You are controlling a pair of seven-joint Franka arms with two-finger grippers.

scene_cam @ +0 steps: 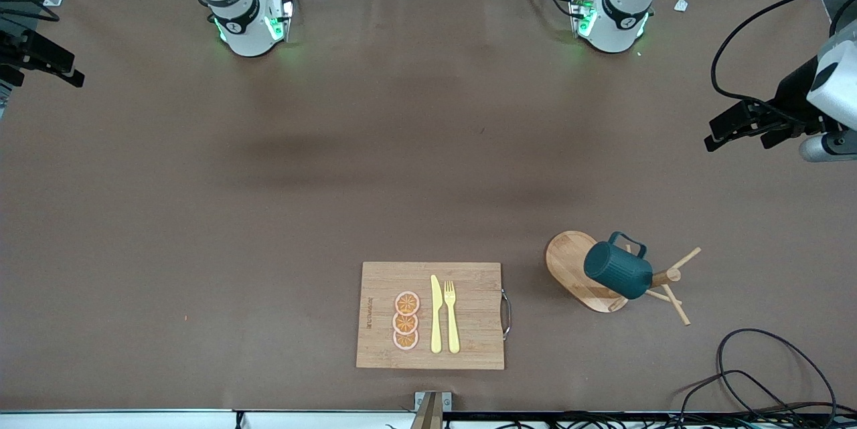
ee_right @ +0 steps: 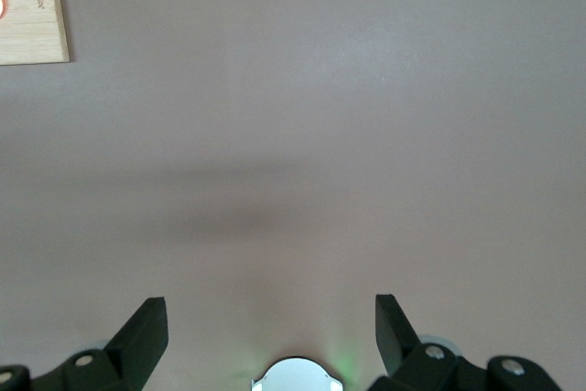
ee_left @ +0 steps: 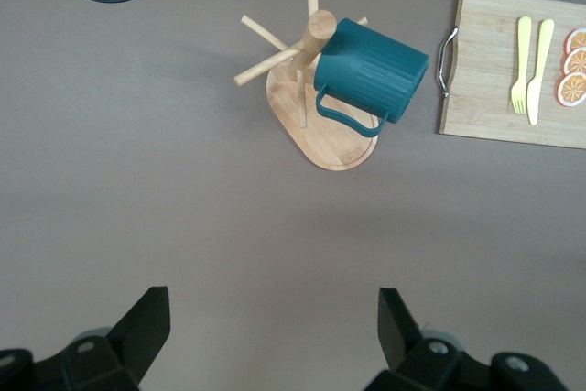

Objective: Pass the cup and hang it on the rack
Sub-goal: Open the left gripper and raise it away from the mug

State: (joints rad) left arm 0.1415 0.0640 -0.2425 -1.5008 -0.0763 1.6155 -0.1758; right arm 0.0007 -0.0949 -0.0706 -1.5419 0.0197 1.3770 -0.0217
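The dark teal ribbed cup [scene_cam: 617, 270] sits tilted with its mouth over a peg of the light wooden rack [scene_cam: 566, 262], which stands toward the left arm's end of the table. No gripper touches it. The left wrist view shows the cup [ee_left: 375, 70] and the rack [ee_left: 334, 144] from above. My left gripper [ee_left: 272, 298] is open and empty, high over bare table, and shows at the front view's edge [scene_cam: 736, 141]. My right gripper [ee_right: 269, 304] is open and empty, high over bare table by its own base.
A bamboo cutting board [scene_cam: 469, 355] with a metal handle lies beside the rack near the front edge. It holds three orange slices [scene_cam: 406, 320], a yellow knife [scene_cam: 436, 315] and a fork [scene_cam: 451, 315]. Black cables [scene_cam: 770, 375] lie at the near corner.
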